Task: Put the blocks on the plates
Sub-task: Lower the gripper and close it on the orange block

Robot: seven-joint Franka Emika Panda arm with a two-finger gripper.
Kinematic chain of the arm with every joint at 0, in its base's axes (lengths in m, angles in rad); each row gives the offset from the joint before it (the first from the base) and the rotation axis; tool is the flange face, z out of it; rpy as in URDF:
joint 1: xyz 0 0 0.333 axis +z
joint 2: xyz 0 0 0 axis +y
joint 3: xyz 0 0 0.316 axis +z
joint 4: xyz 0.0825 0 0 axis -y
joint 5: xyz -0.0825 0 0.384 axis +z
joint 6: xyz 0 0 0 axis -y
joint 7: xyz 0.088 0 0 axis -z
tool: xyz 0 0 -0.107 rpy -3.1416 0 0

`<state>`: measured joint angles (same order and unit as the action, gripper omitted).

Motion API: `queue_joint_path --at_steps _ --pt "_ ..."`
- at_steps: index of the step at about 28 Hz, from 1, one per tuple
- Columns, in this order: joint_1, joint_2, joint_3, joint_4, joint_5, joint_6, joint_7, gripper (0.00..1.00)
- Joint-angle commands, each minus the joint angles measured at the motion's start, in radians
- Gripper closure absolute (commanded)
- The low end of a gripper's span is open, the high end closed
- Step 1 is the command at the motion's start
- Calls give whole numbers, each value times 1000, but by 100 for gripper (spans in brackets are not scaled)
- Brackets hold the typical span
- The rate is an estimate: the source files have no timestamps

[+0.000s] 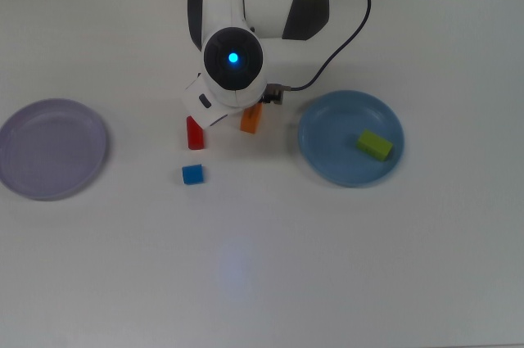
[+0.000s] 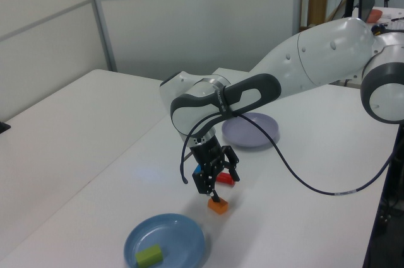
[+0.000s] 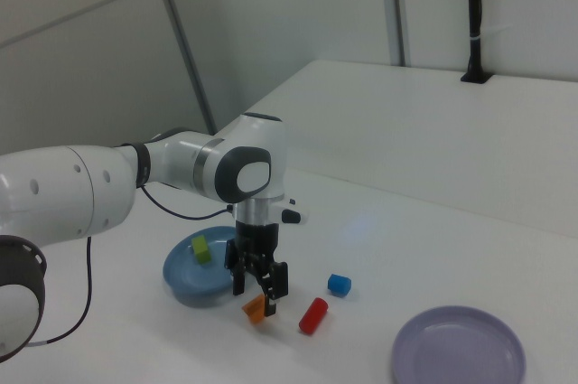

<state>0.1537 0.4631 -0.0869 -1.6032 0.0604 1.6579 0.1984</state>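
Gripper, black two-finger type, points straight down with its jaws spread wide, above and a little off the small orange rectangular bar. The tips are still several centimetres above the bar; no contact can be confirmed and nothing is held. In the right view the same stance shows: gripper above and a little off the bar, fingers not yet straddling it.

Location of task items. The orange bar lies on the white table, its upper end hidden under the wrist in the top view, between the red cylinder and the medium blue round plate. The red cylinder lies on its side just beside the bar, apart from it. The small blue cube rests near the cylinder, further from the arm. The green rectangular bar already lies on the blue plate. The pale lavender round plate is bare, well apart at the top view's left.

Handling judgement: the orange bar looks solid, rigid and light, with flat faces; no fragility expected. Best hold is across the short width at mid-length, pads on the two long flat sides, so it does not pivot. Smooth surface may slip if pinched near an end. Blue plate is the nearer destination.
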Motion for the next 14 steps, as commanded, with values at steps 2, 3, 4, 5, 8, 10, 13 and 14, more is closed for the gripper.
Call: queue_joint_path --at_steps 2,3,4,5,8,10,13,14 --pt "12 -6 1 -3 -19 80 26 0" --pt "20 -4 1 -21 -17 121 27 0" --pt "26 -3 1 -33 -17 147 30 0" --pt "29 0 1 -46 -17 175 36 0" --pt "40 15 1 -75 -19 241 56 0" --pt "41 20 1 -78 -19 250 59 0" --pt "41 20 1 -83 -19 250 59 0" --pt "41 20 1 -83 -19 247 59 0"
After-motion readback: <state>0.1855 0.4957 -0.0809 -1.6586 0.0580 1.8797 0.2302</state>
